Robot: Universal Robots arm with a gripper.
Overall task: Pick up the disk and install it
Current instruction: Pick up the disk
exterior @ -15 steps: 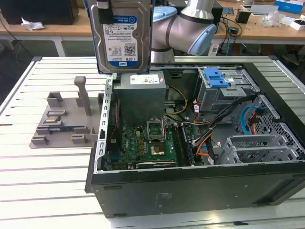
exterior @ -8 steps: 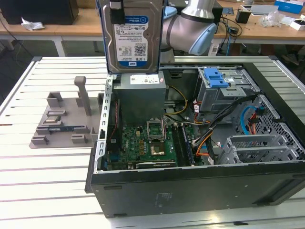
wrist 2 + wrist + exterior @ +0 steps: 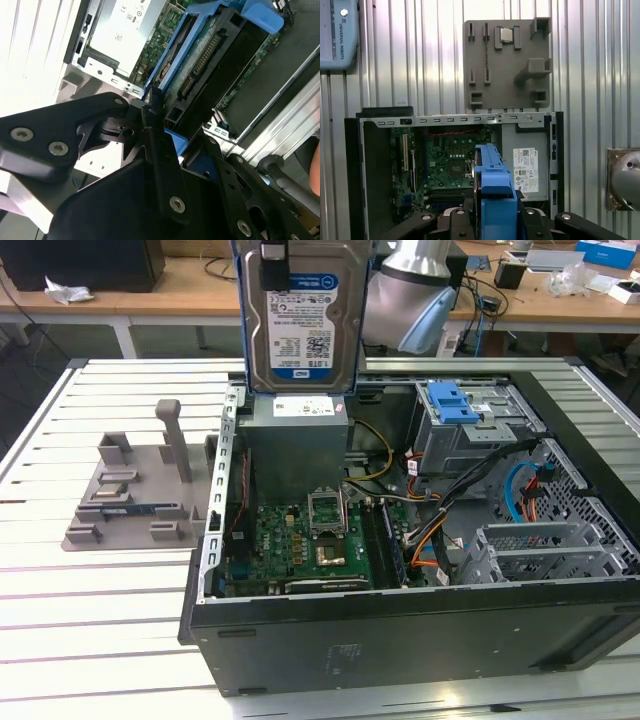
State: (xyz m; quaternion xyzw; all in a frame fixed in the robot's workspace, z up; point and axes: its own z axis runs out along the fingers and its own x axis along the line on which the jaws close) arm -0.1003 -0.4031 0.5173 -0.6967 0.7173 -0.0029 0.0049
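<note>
Even overhead room light falls on the open computer case (image 3: pixel 400 640) as I watch the exterior view. The white slatted table (image 3: pixel 100 620) around the case is bright, while the case floor below the drive cage (image 3: pixel 470 435) sits in soft shadow. The disk (image 3: pixel 300 320), hanging above the case, shows its label without glare. In the second wrist view the table beside the case burns out to plain white, and the black gripper (image 3: pixel 152 112), close to the lens, reads dark and soft. In the first wrist view pale reflections streak the slats beyond the case; the motherboard (image 3: pixel 450 160) inside it is dim.
</note>
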